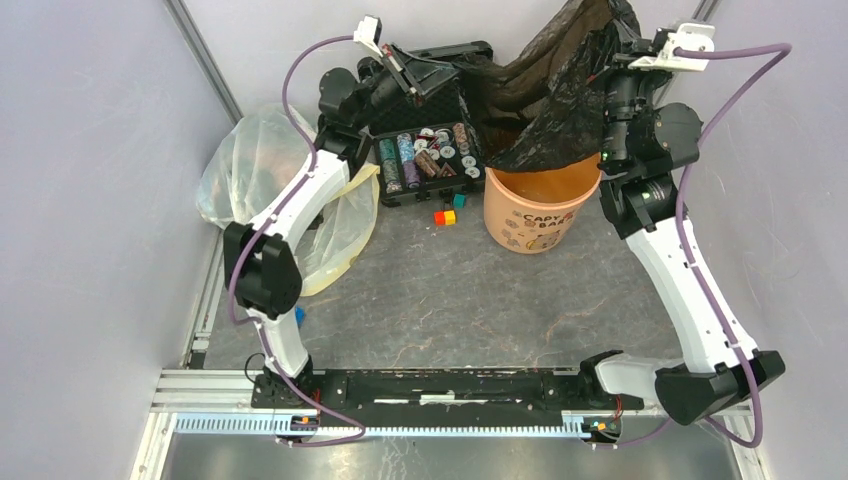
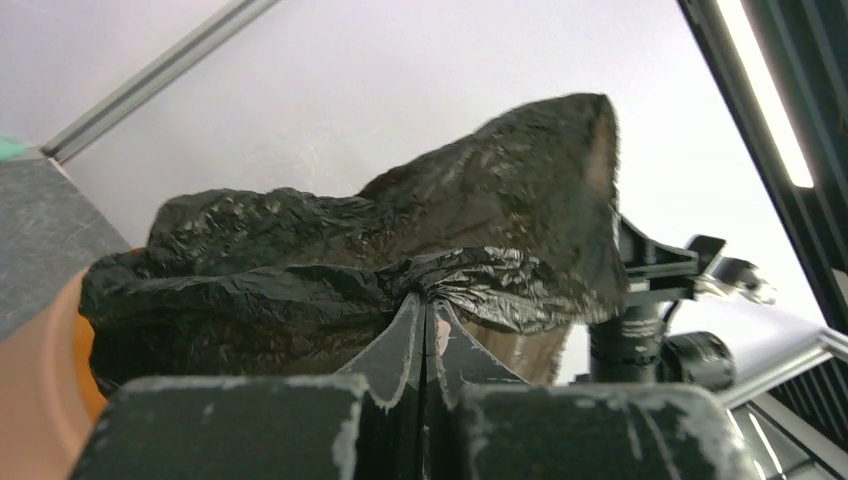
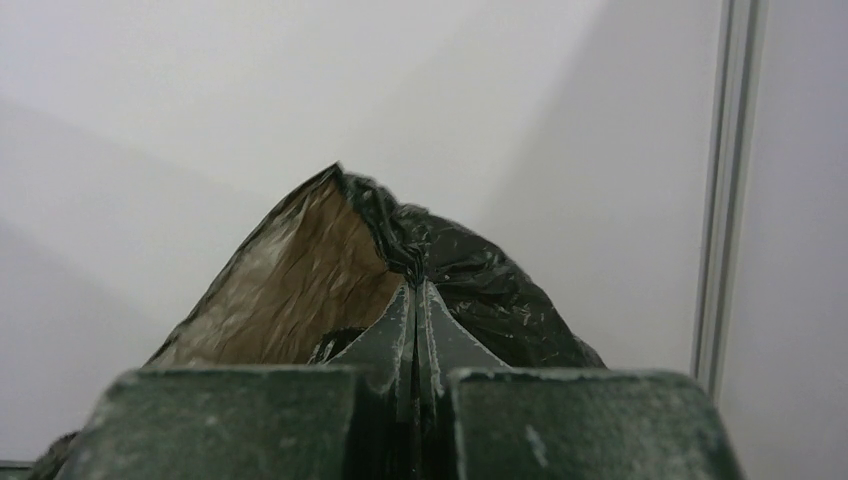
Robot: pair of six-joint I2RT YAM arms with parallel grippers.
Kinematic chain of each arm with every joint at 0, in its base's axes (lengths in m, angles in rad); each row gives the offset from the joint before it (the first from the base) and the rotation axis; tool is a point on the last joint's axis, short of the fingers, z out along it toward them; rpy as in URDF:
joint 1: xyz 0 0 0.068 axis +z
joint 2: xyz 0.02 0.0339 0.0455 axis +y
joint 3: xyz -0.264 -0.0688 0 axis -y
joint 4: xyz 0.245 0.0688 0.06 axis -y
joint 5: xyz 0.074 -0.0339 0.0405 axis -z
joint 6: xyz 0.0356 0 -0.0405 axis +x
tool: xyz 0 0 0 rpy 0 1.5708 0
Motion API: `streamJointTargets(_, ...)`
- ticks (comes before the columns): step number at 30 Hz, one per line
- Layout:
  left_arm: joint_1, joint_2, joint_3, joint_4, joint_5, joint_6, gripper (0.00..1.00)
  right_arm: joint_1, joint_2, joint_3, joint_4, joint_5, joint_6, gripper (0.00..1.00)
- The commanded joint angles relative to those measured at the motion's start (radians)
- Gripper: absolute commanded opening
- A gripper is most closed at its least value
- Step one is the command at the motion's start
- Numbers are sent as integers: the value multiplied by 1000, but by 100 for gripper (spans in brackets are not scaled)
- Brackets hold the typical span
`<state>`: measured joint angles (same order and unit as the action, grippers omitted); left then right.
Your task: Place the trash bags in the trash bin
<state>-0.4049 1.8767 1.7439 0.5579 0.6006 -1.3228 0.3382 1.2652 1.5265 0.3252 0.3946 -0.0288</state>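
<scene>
The black crinkled trash bag (image 1: 545, 95) hangs stretched between my two grippers above the back of the table, its lower end drooping into the mouth of the peach-orange bin (image 1: 538, 215). My left gripper (image 1: 462, 68) is shut on the bag's left rim; in the left wrist view the closed fingertips pinch gathered black plastic (image 2: 428, 300). My right gripper (image 1: 618, 45) is shut on the bag's right rim; the right wrist view shows the pinch (image 3: 413, 283) and the bag's open mouth (image 3: 300, 290). The bin's side shows at the left in the left wrist view (image 2: 40, 390).
A black foam-lined case of chips (image 1: 425, 160) stands open left of the bin. Small coloured cubes (image 1: 445, 213) lie in front of it. A big translucent yellowish bag (image 1: 270, 180) lies at the left by the wall. Walls stand close at back and sides.
</scene>
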Motion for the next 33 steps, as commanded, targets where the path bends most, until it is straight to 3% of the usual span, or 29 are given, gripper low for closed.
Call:
streamJointTargets(1,4,-125,-47,71,54,-49,2,-3,-73,-46,20,-61,93,0)
streamJointTargets(18,-1,-239,-178,51,47,-74,2,-3,-203,-203,39,-71,191,0)
streamJointTargets(26,-26,-204,-131,42,35,-73,2,-3,-264,-248,11,17,199,0)
streamJointTargets(33,-120,-117,1,-15,28,-37,2,-2,-276,-218,-102,125,186,0)
